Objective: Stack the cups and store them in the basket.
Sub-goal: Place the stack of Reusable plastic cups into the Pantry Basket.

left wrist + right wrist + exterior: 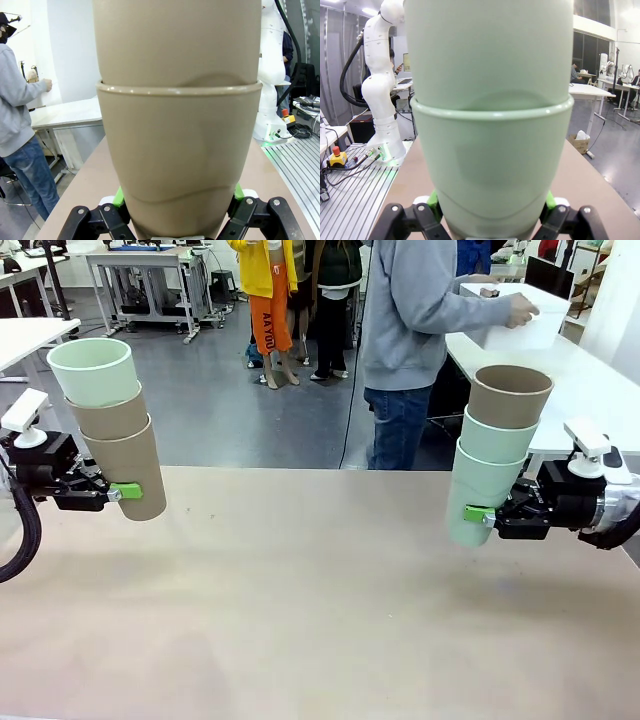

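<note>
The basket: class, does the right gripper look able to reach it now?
Probably not: the basket sits on a side table under the person's hand, and the right gripper is shut on a cup stack.

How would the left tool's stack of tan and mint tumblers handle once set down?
Probably light: the left tool holds the three-tumbler matte stack by its bottom tan tumbler alone. Likely tippy: tall, narrow base. The mint green top tumbler is only nested, so could slip off.

Wide beige matte tabletop (320,600), few faint dark specks; white table (585,380) far right, white basket (540,332) atop.
</note>
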`<state>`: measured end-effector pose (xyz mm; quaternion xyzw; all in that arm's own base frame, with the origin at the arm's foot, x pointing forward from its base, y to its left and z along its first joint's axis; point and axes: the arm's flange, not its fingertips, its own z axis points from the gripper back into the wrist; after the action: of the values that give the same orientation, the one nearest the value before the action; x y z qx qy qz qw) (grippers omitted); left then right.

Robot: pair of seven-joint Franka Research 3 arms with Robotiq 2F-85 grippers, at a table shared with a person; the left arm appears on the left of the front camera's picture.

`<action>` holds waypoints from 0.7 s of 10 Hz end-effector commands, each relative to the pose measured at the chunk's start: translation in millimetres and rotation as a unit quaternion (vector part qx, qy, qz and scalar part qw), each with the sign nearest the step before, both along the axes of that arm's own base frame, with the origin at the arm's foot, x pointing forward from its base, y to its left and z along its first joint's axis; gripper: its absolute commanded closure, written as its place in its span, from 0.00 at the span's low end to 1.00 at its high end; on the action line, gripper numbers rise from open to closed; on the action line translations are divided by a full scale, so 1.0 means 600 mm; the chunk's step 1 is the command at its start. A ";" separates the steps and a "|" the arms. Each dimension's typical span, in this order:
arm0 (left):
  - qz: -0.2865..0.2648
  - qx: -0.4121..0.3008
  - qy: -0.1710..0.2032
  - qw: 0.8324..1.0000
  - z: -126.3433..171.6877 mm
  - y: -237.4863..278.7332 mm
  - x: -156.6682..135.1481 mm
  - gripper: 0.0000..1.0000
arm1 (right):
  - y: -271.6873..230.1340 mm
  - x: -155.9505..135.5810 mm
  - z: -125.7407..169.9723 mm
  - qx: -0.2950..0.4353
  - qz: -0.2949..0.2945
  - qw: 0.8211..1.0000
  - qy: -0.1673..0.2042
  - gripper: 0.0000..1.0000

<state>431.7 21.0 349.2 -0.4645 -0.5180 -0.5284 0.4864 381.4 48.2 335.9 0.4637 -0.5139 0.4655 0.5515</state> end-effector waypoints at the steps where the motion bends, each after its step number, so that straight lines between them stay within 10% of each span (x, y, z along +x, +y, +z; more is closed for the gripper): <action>1: -0.002 -0.002 -0.005 1.000 0.007 -0.001 -0.001 0.16 | -0.002 0.001 0.005 0.001 -0.002 1.000 -0.004 0.16; 7: -0.002 -0.002 -0.005 1.000 0.007 -0.001 -0.001 0.16 | -0.002 0.001 0.005 0.001 -0.002 1.000 -0.004 0.16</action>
<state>431.7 21.0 349.2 -0.4645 -0.5180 -0.5284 0.4864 381.4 48.2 335.9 0.4637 -0.5139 0.4655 0.5515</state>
